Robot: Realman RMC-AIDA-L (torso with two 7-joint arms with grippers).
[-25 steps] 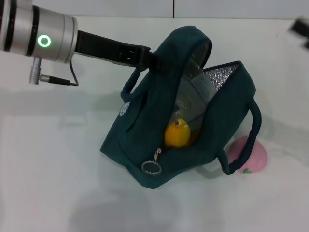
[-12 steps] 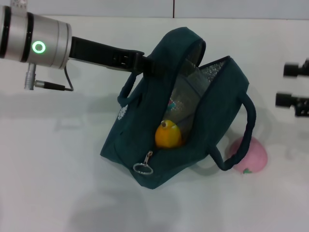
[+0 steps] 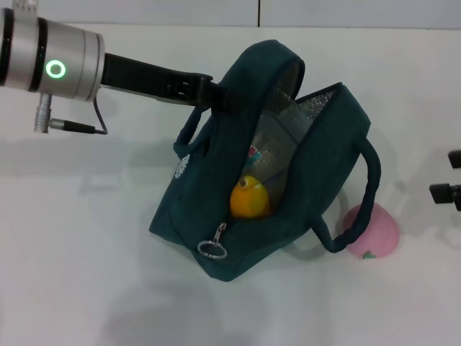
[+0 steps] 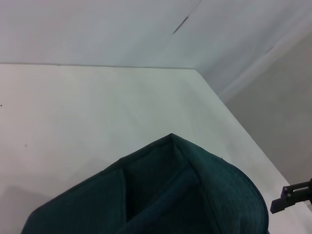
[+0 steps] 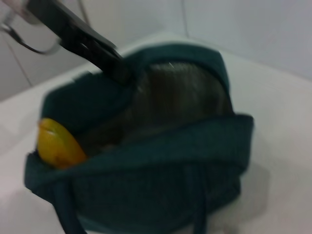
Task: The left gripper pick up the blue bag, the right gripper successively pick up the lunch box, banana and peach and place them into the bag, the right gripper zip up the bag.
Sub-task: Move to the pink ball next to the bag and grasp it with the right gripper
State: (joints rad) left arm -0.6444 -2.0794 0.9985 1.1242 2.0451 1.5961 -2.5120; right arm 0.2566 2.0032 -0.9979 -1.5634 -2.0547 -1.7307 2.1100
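The dark blue bag (image 3: 302,180) hangs tilted and open, its lower corner on the white table (image 3: 79,252). My left gripper (image 3: 220,97) is shut on the bag's upper rim and holds it up. The yellow banana (image 3: 250,199) lies inside near the opening, by the zipper pull ring (image 3: 212,249). The lunch box shows inside the bag, in front of the silver lining. The pink peach (image 3: 372,232) lies on the table right of the bag, beside a handle. My right gripper (image 3: 450,176) is open and empty at the right edge, above and right of the peach. The right wrist view shows the bag (image 5: 161,161) and banana (image 5: 56,144).
The bag's loose handle (image 3: 364,194) loops over the peach's left side. A wall seam (image 3: 258,13) runs behind the table. The left arm's silver link (image 3: 50,61) reaches in from the upper left.
My right gripper has come down along the right side toward the peach's height. The bag and banana shifted slightly left, then held still.
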